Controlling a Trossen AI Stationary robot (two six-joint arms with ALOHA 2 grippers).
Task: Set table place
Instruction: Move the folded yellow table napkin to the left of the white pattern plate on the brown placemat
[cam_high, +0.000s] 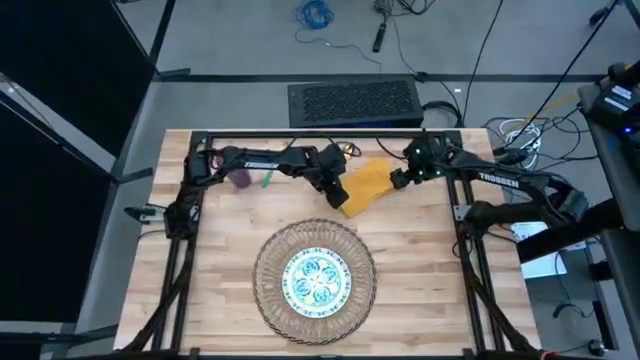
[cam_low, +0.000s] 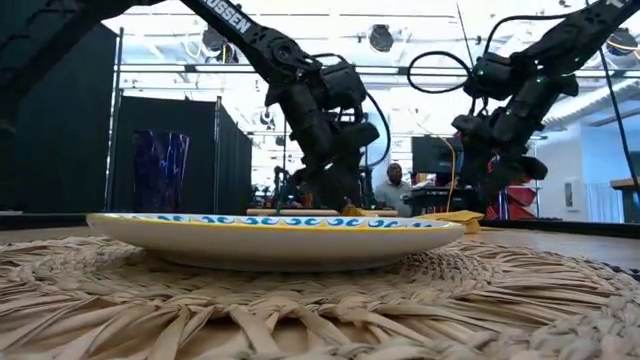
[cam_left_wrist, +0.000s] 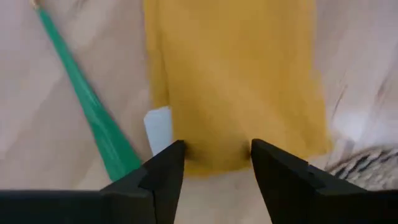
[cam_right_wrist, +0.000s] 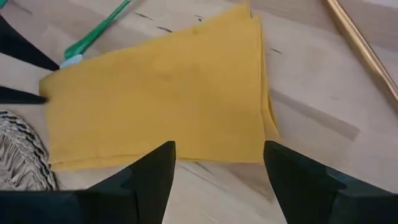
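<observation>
- our left tool (cam_left_wrist: 214, 165) hangs low with its fingers spread, the near edge of the yellow napkin (cam_left_wrist: 233, 81) lying right between them but not yet pinched.
- just beside that tool a green handle (cam_left_wrist: 87, 106) runs slantwise on the desk (cam_high: 215, 250), and a small pale piece shows at the napkin's edge; we cannot tell what it is.
- our right tool (cam_right_wrist: 217, 171) is also spread, just short of the opposite edge of the napkin, fingers apart from the cloth.
- for this step we judge it best to pinch the layered folds together at both ends, then lift evenly, so the folds do not slip open or drag the green handle along.
- farther from both tools, toward the desk's front, the patterned plate (cam_high: 315, 278) already sits centred on the woven mat (cam_high: 270, 300); one napkin corner lies near the mat's rim.
- beyond the left tool, a purple cup (cam_high: 242, 178) stands beside its arm.
- a gold rod (cam_right_wrist: 360, 46) crosses past the napkin; whether it is the fork or spoon we cannot say, since its ends are cut off.
- in the low view the plate hides only part of the napkin.
</observation>
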